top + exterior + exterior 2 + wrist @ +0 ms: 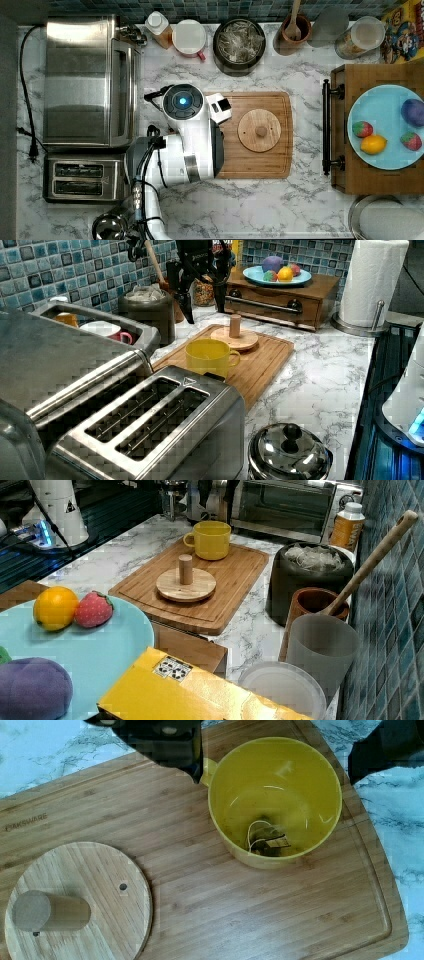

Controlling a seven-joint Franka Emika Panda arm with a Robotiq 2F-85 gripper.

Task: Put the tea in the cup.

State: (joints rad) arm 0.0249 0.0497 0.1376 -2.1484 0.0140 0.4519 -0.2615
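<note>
Claw [204,301] status: the two fingers [187,304] stand wide apart and grip nothing. In the left view the claw hangs in the air above the cutting board [267,360], over the yellow mug [210,357]. In the wrist view, the dark fingers [165,742] flank the rim of the yellow mug [226,777].

Tea location:
- A heap of pale, wrinkled tea bags [239,41] fills the open black jar [239,68] at the back of the counter, against the tiled wall. The heap [314,556] rises to the rim of the jar [295,590] in the right view.
- A single tea bag [267,842], with its string looped, lies on the bottom of the yellow mug.

Cup location: the red mug [189,37], white inside, stands at the back of the counter, just beside the black jar on the top view's left and well apart from the claw. In the left view the red mug [107,330] sits behind the toaster oven [75,355].

Other items: the yellow mug [211,540] stands upright on the cutting board [235,575]. A round wooden lid [186,582] with an upright knob lies flat on the same board, near the mug but not touching it.
</note>
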